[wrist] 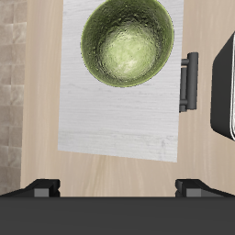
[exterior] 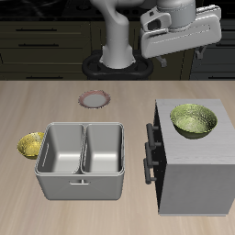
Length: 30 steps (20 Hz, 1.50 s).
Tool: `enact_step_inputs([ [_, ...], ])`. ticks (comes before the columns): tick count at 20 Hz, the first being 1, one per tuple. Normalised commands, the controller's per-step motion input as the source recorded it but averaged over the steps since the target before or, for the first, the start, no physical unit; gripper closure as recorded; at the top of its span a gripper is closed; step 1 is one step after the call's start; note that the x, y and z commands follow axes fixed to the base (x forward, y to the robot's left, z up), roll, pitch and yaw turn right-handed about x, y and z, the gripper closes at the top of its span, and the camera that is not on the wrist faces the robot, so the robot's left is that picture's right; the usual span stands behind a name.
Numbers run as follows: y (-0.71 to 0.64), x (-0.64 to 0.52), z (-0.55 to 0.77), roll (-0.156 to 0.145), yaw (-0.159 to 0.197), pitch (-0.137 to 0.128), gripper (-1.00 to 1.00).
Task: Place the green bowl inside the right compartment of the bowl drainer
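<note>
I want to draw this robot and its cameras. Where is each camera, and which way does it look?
Exterior view: sits high in front of the table, looking down at the bowl drainer and the robot's arm with its gripper raised above.
Wrist view: rides on the gripper, looking straight down at the green bowl on the grey box; only its fingertips show.
Both views share the green bowl, the grey box and its black handle.

You have the bowl drainer (exterior: 83, 162) as your landmark near the table's front edge. The green bowl (exterior: 195, 120) sits on top of the tall box (exterior: 197, 179) standing just beside the drainer. A smaller bowl (exterior: 31, 144) rests at the drainer's opposite end. The plate (exterior: 95, 98) lies behind the drainer, farther back.
</note>
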Motion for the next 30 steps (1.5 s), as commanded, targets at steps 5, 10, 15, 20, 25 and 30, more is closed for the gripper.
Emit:
enact_step_inputs([
  [5, 0.02, 0.21, 0.14, -0.028, -0.036, 0.008, -1.0],
  [10, -0.03, 0.29, 0.21, -0.048, -0.037, -0.014, -1.0],
  [15, -0.18, 0.3, 0.19, -0.061, -0.054, -0.006, -1.0],
  [20, -0.18, 0.3, 0.04, -0.058, -0.009, 0.007, -1.0],
  [25, -0.15, 0.33, 0.0, -0.015, -0.029, 0.017, -1.0],
  [30, -0.1, 0.23, -0.01, -0.017, -0.028, 0.012, -1.0],
])
